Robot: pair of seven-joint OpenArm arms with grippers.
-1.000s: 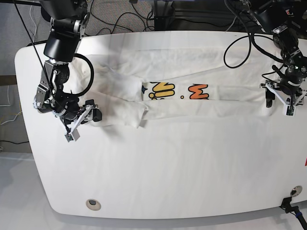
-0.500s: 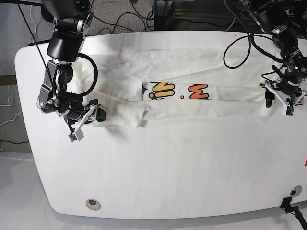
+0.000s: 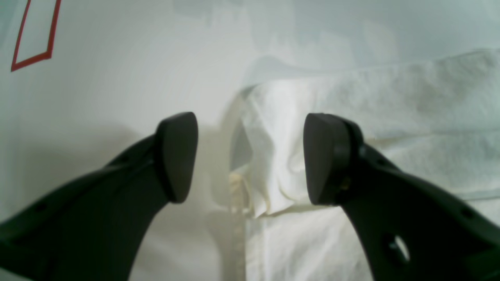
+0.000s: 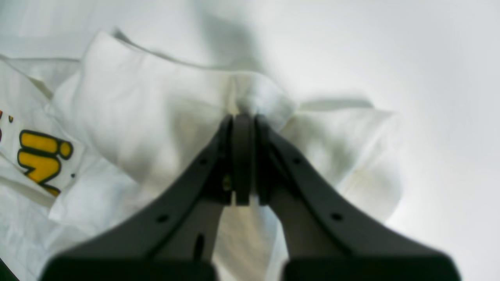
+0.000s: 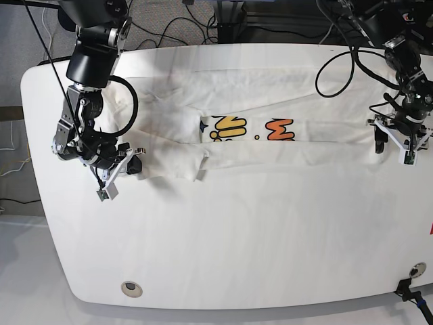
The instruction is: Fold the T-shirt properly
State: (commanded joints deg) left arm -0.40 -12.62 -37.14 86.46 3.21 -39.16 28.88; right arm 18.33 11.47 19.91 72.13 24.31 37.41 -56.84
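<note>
The white T-shirt lies stretched across the far half of the table, its long sides folded in, with yellow and orange print showing in a middle strip. My right gripper is at the shirt's left end. In the right wrist view it is shut on a pinched ridge of white fabric, with yellow print at the left. My left gripper is at the shirt's right end. In the left wrist view it is open, its jaws either side of the shirt's folded edge.
The white table has rounded corners and a round hole near the front left and one at the right. Cables hang behind the far edge. A red outline mark shows on the table in the left wrist view.
My right gripper has moved right onto the shirt's left end and closed on the fabric. The shirt's lower-left flap has shifted slightly. The left arm has not moved.
</note>
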